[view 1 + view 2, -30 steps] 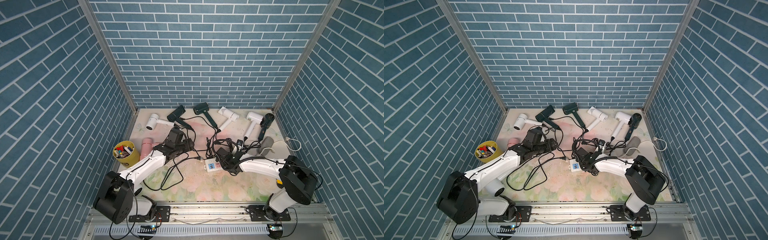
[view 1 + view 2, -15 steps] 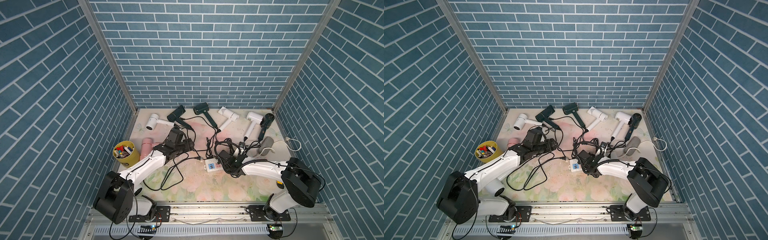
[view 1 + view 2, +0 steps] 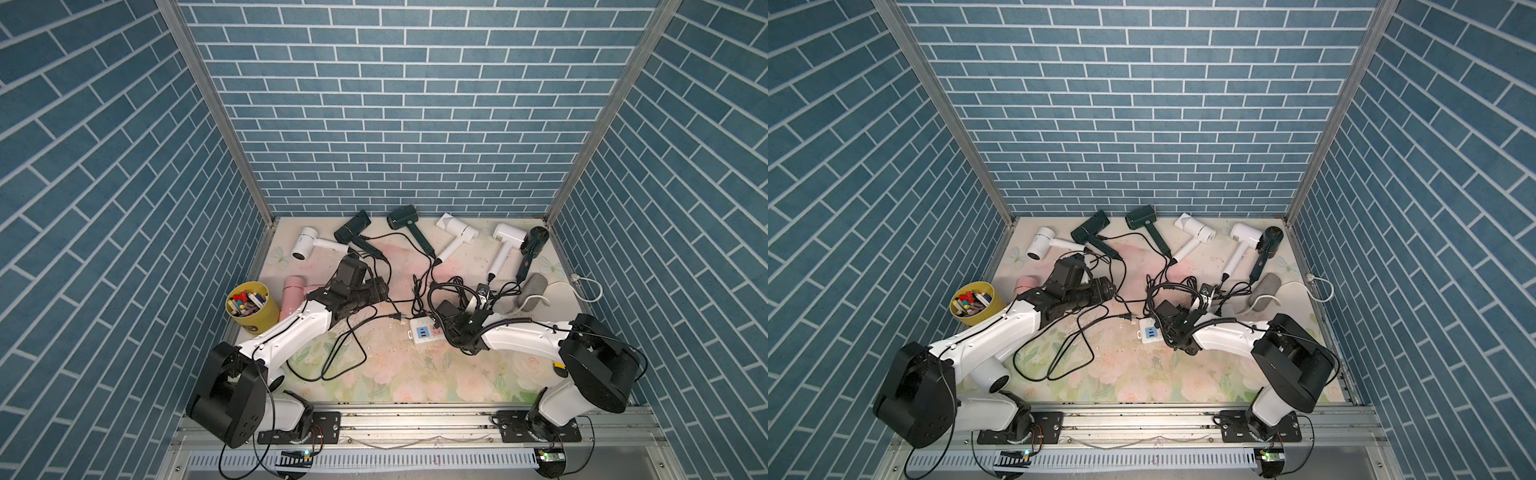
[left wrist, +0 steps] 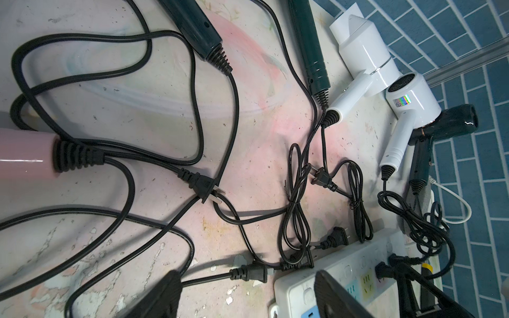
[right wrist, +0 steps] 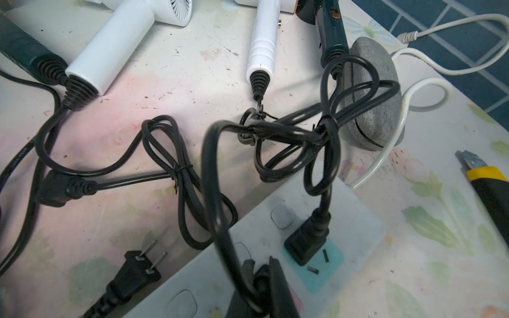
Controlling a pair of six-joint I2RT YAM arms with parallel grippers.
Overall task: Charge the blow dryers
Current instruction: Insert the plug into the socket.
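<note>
**Right gripper** (image 5: 260, 267): clamped tight on the plug end of a black cord (image 5: 217, 192), directly over the white power strip (image 5: 358, 220). The plug itself is hidden between the fingers.

**Seated plug** (image 5: 308, 242): pushed into the strip's teal socket, just beside the right gripper.

**Loose plug** (image 5: 137, 269): flat on the table (image 5: 413, 247), off the strip's edge, near the right gripper on its other side.

**Left gripper** (image 4: 245, 275): jaws wide apart, holding nothing. It hangs above another unplugged plug (image 4: 254, 273), just short of the strip.

**Blow dryers** (image 3: 457, 228): eight, all lying on the table.
- Six are in a row by the back wall, well beyond both grippers. Their cords trail back toward the grippers.
- The pink dryer (image 3: 293, 291) lies by the left gripper's wrist, partly under that arm; a white one is under it too.

**Grey roll** (image 3: 534, 286): beyond the right gripper, touching a bundled cord.

**Utility knife** (image 5: 484, 187): near the right gripper, apart from the strip.

**Yellow cup** (image 3: 253, 309): well to the left of the left gripper, just beside the pink dryer.
</note>
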